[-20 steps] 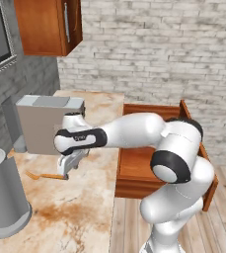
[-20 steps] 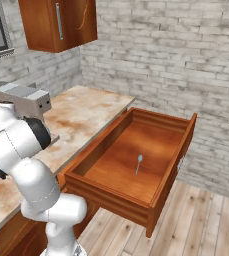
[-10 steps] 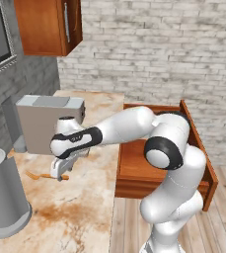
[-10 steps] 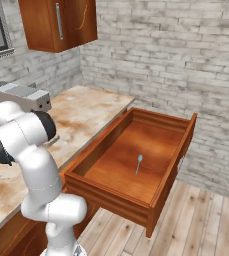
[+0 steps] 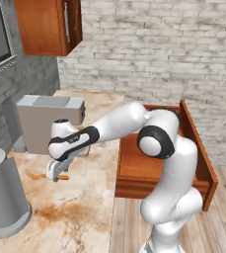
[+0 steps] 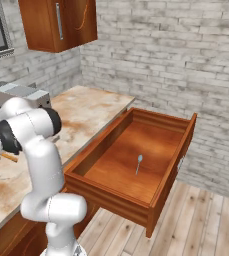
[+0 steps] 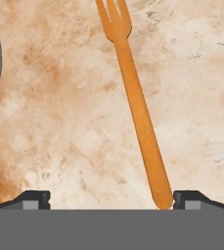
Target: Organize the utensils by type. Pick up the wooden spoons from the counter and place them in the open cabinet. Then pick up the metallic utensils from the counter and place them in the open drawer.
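One wooden fork (image 7: 138, 107), an orange-brown utensil with a forked far end, lies flat on the beige marbled counter (image 5: 85, 207). It also shows as an orange sliver (image 5: 35, 175) beside the hand. My gripper (image 5: 57, 173) hangs just above it, pointing down, open. In the hand view the handle's near end lies between the fingertips of the gripper (image 7: 111, 197), close to the right fingertip (image 7: 191, 197), with nothing held. The drawer (image 6: 121, 160) stands pulled out to the right of the counter, and a thin metallic spoon (image 6: 138, 164) lies on its bottom.
A grey box-shaped appliance (image 5: 45, 121) stands right behind the gripper. A grey cylinder (image 5: 3, 197) stands at the counter's near left. A reddish-brown wall cabinet (image 5: 45, 27) with a silver bar handle hangs above. The drawer's tall walls (image 5: 198, 148) jut out beside the arm.
The arm has stretched a little further left and down, bringing the gripper lower over the wooden utensil. The jaws stayed open; the utensil has not moved.
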